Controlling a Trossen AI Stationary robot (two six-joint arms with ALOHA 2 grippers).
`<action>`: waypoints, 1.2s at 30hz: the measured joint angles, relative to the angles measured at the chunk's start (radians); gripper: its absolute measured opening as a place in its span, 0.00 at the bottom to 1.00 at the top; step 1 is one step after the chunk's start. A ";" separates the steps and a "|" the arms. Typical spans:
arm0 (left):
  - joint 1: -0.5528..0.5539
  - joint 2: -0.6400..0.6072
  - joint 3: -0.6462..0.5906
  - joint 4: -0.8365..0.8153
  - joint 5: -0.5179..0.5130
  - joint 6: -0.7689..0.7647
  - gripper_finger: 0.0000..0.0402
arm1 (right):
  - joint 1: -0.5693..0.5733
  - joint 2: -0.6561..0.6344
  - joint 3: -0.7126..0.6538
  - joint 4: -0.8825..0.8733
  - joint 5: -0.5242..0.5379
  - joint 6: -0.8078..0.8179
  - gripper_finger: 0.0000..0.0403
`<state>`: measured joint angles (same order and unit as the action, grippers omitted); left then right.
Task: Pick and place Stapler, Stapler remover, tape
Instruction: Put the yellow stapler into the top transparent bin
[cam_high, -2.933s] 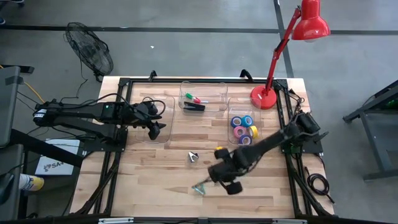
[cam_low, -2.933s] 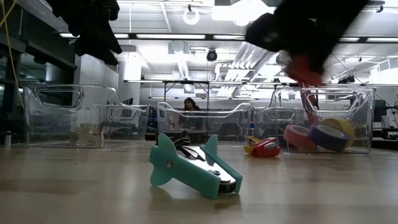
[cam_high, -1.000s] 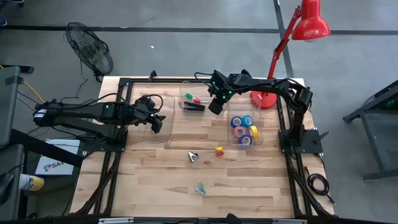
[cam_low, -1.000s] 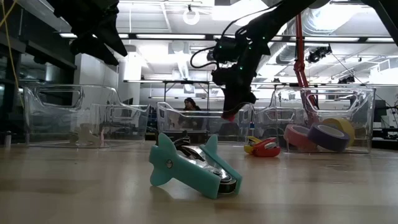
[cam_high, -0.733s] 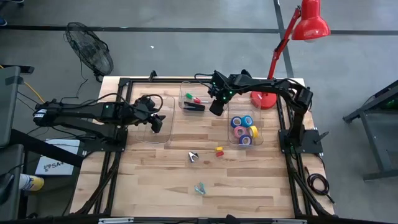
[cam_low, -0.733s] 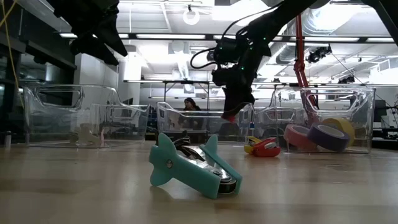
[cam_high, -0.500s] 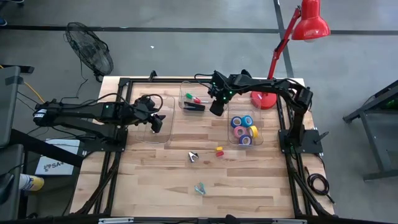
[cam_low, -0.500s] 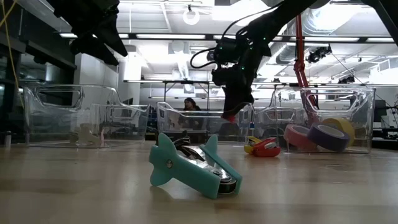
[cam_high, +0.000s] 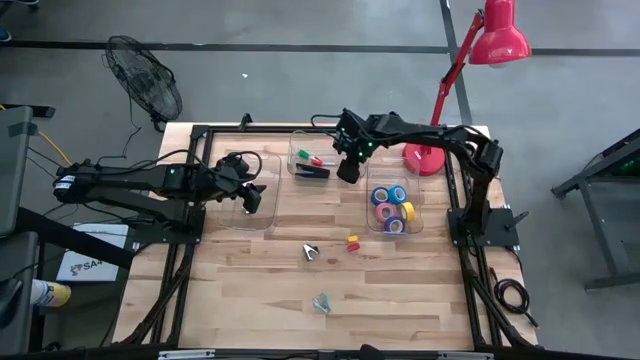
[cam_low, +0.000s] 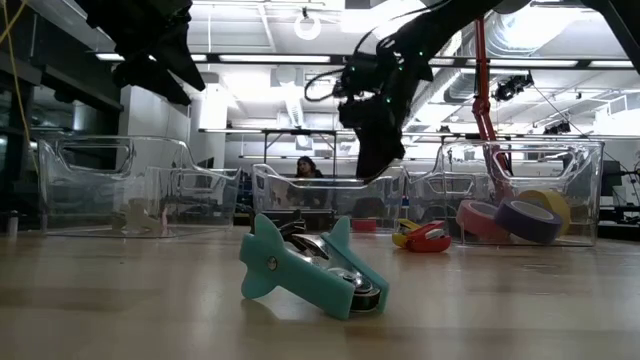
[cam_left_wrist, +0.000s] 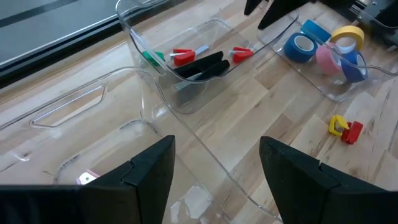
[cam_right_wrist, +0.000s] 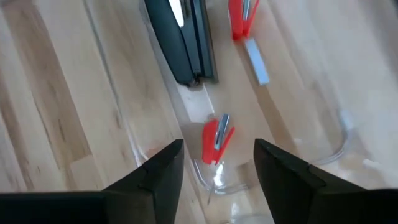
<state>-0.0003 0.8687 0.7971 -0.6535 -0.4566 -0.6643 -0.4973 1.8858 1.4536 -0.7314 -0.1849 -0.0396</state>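
Right wrist view only: red staple remover (cam_right_wrist: 216, 140) between open right claw (cam_right_wrist: 214, 165) fingers.

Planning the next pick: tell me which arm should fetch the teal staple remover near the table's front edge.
Right, probably. The right gripper hangs open over the middle bin; the teal staple remover lies slightly right of centre. The left gripper waits open over the left bin.

The right gripper (cam_high: 346, 170) hangs at the table's far middle, its 2 fingers spread. The left gripper (cam_high: 251, 196), fingers parted, hovers far-left.
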 joint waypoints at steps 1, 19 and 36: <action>0.000 0.000 0.000 0.000 0.000 0.000 0.57 | 0.000 0.000 0.018 -0.012 0.000 -0.010 0.46; 0.000 0.000 0.000 -0.003 0.021 0.002 0.57 | 0.234 0.000 0.234 -0.264 0.045 -0.117 0.42; 0.000 0.000 0.000 -0.038 0.062 0.009 0.57 | 0.480 -0.001 0.175 -0.292 0.096 -0.028 0.41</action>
<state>-0.0005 0.8688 0.7971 -0.6918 -0.3950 -0.6557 -0.0177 1.8851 1.6282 -1.0235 -0.0887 -0.0681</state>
